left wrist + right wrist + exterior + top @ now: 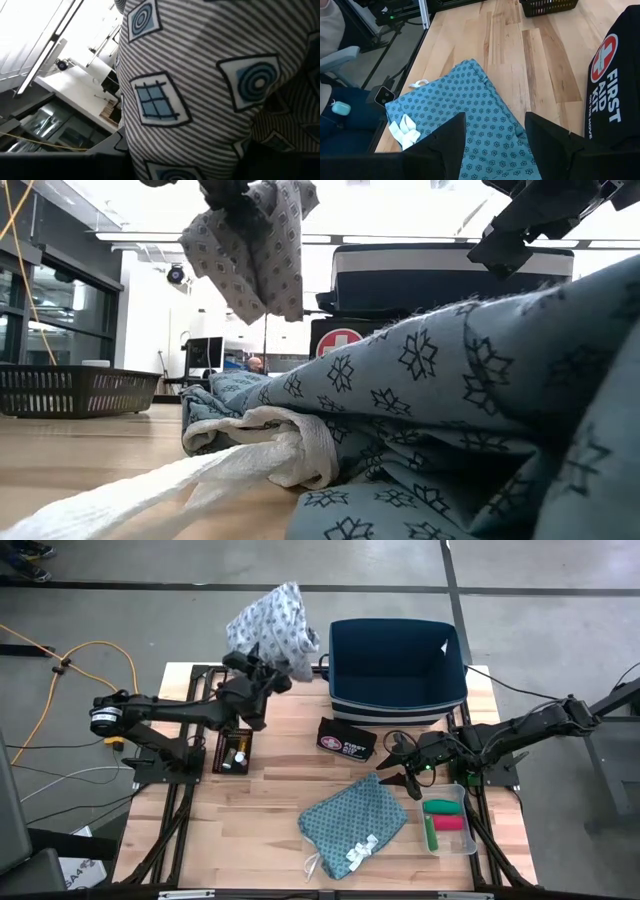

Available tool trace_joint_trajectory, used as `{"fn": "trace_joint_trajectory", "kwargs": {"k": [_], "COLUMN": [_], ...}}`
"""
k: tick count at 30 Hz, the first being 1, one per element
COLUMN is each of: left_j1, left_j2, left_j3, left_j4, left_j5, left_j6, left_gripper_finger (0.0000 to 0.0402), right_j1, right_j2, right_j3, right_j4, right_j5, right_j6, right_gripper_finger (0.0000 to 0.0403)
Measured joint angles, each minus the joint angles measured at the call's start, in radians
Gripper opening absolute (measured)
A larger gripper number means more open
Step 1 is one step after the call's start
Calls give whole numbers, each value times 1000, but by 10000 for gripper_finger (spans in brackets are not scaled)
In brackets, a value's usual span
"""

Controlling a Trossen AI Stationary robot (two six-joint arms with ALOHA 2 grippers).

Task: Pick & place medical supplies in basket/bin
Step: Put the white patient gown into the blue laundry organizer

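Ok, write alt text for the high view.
From above, the left gripper holds a pale blue-grey patterned cloth aloft beside a navy bin at the wooden table's far edge. The right gripper hovers open over a teal cloth, near a black first aid pouch.

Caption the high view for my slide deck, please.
Left gripper lifts pale patterned cloth near navy bin; open right gripper hovers over teal cloth.
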Motion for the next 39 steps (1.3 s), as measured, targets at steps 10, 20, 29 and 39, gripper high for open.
{"fn": "trace_joint_trajectory", "kwargs": {"k": [10,20,29,39], "left_j1": [106,145,126,69], "left_j2": [59,247,447,549], "left_j3": [91,318,526,580], "left_j4": [-3,-70,-205,-230], "left_j5": [205,349,487,650], "left_j6": [-65,-91,-107,-108], "left_gripper_finger": [149,149,149,149], "right_j1": [0,0,0,0], "right_j2": [0,0,0,0], "right_j3": [0,0,0,0], "right_j4": [0,0,0,0], "right_j5": [0,0,0,0], "right_j6": [0,0,0,0], "right_gripper_finger": [192,192,192,192]}}
